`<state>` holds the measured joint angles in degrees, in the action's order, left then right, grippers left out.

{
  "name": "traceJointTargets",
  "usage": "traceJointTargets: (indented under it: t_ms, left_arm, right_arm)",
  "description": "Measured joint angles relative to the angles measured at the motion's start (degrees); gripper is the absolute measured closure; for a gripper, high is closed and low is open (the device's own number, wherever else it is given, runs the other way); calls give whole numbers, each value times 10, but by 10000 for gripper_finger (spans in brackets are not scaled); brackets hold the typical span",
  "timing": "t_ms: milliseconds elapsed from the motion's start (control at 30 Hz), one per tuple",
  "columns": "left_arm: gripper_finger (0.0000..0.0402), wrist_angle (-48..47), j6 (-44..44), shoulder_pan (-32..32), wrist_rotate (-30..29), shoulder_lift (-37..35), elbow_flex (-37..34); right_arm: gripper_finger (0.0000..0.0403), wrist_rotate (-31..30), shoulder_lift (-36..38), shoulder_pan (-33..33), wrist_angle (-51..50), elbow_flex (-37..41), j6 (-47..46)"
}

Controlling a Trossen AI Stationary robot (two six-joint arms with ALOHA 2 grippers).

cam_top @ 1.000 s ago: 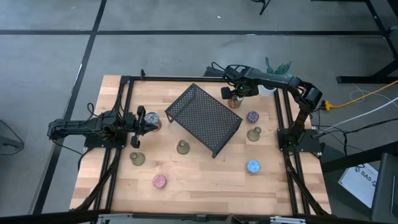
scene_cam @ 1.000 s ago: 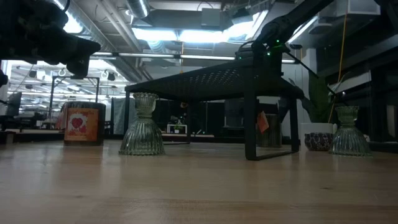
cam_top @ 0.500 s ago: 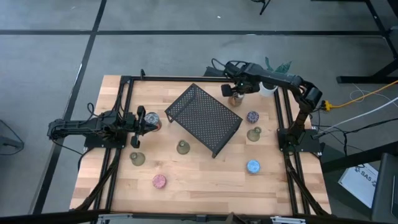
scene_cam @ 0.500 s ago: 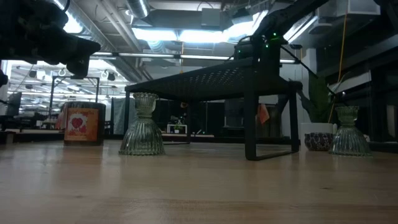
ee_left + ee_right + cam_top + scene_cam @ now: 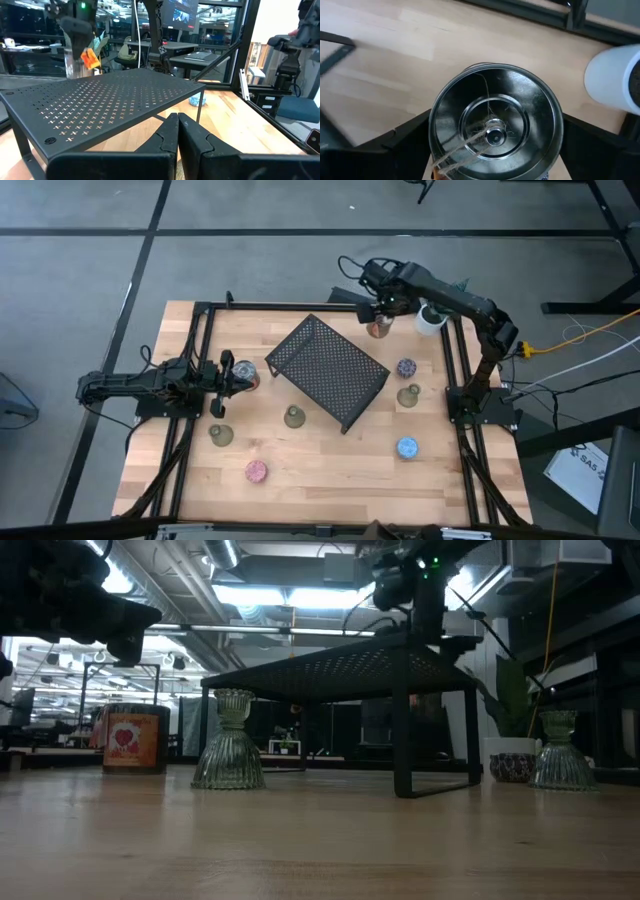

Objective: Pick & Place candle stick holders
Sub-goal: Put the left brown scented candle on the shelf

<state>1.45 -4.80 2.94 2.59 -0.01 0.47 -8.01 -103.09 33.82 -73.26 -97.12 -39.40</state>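
Note:
My right gripper (image 5: 379, 318) is shut on a round silver tin (image 5: 495, 127) with an orange tag tied by a string to the knob in its middle, above the table's far edge beside the black mesh shelf (image 5: 327, 370). It also shows in the left wrist view (image 5: 75, 62). Small holders stand on the table by their bases: purple (image 5: 405, 367), olive (image 5: 408, 395), olive (image 5: 294, 417), olive (image 5: 220, 435), pink (image 5: 257, 471), blue (image 5: 406, 447). My left gripper (image 5: 226, 375) is shut and empty at the table's left, next to a red tin (image 5: 245, 376). My right gripper pinches the tin's round wall (image 5: 436, 125) between its two fingers (image 5: 405, 137), one on each opposite side. The fingers come from above, pointing down. The tin hangs upright with its open top up, lifted clear of the table.
A white pot (image 5: 430, 318) with a green plant stands close to the held tin at the far right. The mesh shelf fills the table's middle. Black frame rails (image 5: 200, 350) run along the table's left, far and right sides.
My right gripper has gone up and toward the table's far edge with the tin, which is lifted clear of the table and stays upright.

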Motion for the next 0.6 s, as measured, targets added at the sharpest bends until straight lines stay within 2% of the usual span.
traceJointTargets:
  t_ms: [300, 600]
  left_arm:
    - [400, 0, 0, 0, 0, 0, 0]
    - [400, 0, 0, 0, 0, 0, 0]
  right_arm:
    - [43, 44, 0, 0, -44, -77, 47]
    - [43, 88, 0, -1, -49, -122, 155]
